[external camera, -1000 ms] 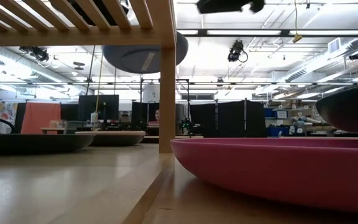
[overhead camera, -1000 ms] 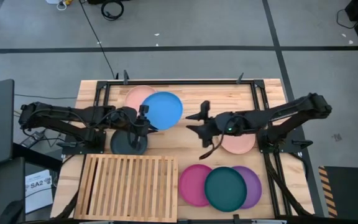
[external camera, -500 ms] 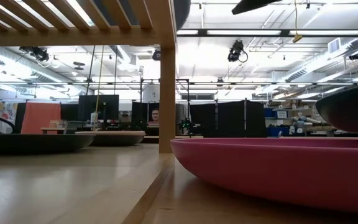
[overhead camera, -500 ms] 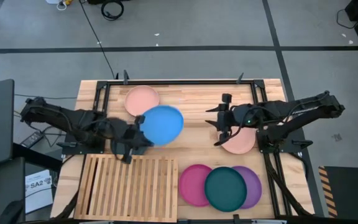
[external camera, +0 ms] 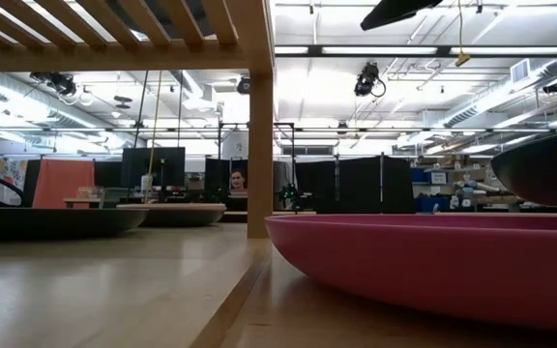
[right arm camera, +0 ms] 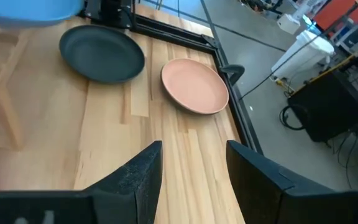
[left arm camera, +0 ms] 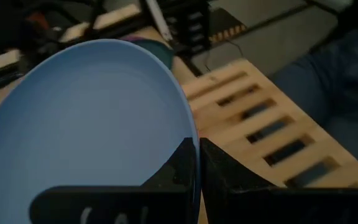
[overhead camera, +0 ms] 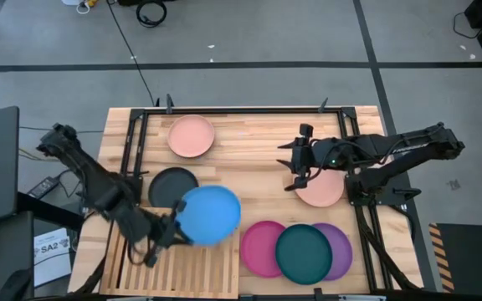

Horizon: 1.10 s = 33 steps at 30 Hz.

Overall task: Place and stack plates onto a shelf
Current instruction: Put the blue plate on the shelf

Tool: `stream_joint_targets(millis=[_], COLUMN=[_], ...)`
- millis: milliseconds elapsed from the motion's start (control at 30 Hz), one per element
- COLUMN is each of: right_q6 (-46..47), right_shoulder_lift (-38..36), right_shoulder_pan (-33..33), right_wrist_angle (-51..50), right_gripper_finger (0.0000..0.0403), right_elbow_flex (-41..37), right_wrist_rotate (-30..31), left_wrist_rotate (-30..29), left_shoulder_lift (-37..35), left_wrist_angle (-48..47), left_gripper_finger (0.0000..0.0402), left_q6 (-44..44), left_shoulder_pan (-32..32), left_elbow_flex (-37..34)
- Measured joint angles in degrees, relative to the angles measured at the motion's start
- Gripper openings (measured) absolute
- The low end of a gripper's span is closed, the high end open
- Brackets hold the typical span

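Note:
My left gripper (overhead camera: 174, 231) is shut on the blue plate (overhead camera: 210, 216), which hangs over the far right part of the slatted wooden shelf (overhead camera: 153, 259). The black plate (overhead camera: 171, 185) lies on the table just beyond the shelf, and a salmon plate (overhead camera: 191, 135) lies farther back. My right gripper (overhead camera: 296, 164) hovers open above the table's middle right, beside a second salmon plate (overhead camera: 323, 191). The magenta plate (overhead camera: 259, 248), the teal plate (overhead camera: 304, 252) and the purple plate (overhead camera: 340, 251) overlap near the front edge, with the teal one on top. My left gripper pinches the blue plate's rim (left arm camera: 186, 138) between its two fingers (left arm camera: 180, 167), at the edge nearest the table's left side. The fingers come from the near left, slanting down. The plate is lifted clear of the shelf, roughly level.
A black metal frame (overhead camera: 241, 111) runs round the table's far part and sides. Bare tabletop (overhead camera: 258, 167) lies between the two arms. In the low view the shelf's leg (external camera: 259, 145) stands left of the magenta plate (external camera: 433, 261).
My left gripper has swung toward the table's near edge with the blue plate, from beside the far salmon plate to over the shelf, uncovering the black plate. My right gripper moved a little toward the right edge, rolled about its axis, then held still.

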Motion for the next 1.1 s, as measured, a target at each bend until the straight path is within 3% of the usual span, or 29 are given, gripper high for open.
stream_joint_targets(millis=[300, 733, 1100], right_q6=[0.5, 0.4, 0.5], right_shoulder_lift=[0.0, 0.0, 0.0], right_shoulder_pan=[-0.5, -0.5, -0.5], right_wrist_angle=[0.1, 0.1, 0.1], right_gripper_finger=[0.0183, 0.0183, 0.0183], right_elbow_flex=[0.0, 0.0, 0.0], right_wrist_rotate=[-0.2, -3.0, -3.0], left_wrist_rotate=[-2.8, -1.8, -0.8], left_shoulder_lift=[7.3, 10.8, 10.8], left_wrist_angle=[3.9, 6.0, 6.2], left_gripper_finger=[0.0016, 0.0016, 0.0029], left_q6=[0.1, 0.0, -13.7], left_shoulder_pan=[-5.8, -7.0, -7.0], left_elbow_flex=[0.0, 0.0, 0.0])
